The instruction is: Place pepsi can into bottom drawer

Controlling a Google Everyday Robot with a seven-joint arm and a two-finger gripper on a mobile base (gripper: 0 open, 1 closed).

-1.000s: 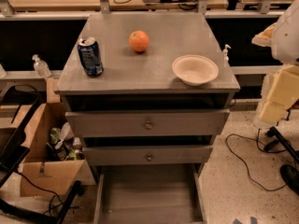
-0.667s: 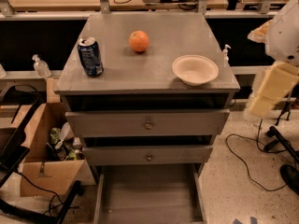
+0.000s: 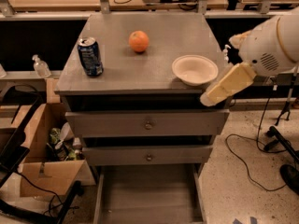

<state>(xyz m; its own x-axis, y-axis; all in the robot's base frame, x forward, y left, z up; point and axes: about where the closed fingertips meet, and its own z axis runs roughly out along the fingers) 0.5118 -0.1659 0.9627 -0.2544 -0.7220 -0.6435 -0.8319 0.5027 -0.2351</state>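
Note:
The pepsi can (image 3: 90,56), dark blue with a silver top, stands upright near the left edge of the grey cabinet top (image 3: 154,27). The bottom drawer (image 3: 147,192) is pulled out at floor level, a shallow grey tray with nothing showing in it. My gripper (image 3: 211,96) is the cream-coloured end of the white arm (image 3: 271,45) coming in from the right. It hangs at the cabinet's front right corner, well above the top, far to the right of the can, and it holds nothing.
An orange (image 3: 139,41) lies at the middle of the top and a white bowl (image 3: 195,70) sits near its right front edge. Two shut upper drawers with knobs (image 3: 148,124) are above the open one. A cardboard box (image 3: 42,171) and a bottle (image 3: 41,66) are left; cables (image 3: 247,162) lie right.
The arm and gripper have moved left and slightly down, from beside the cabinet to its front right corner. The can, orange, bowl and drawers have not moved.

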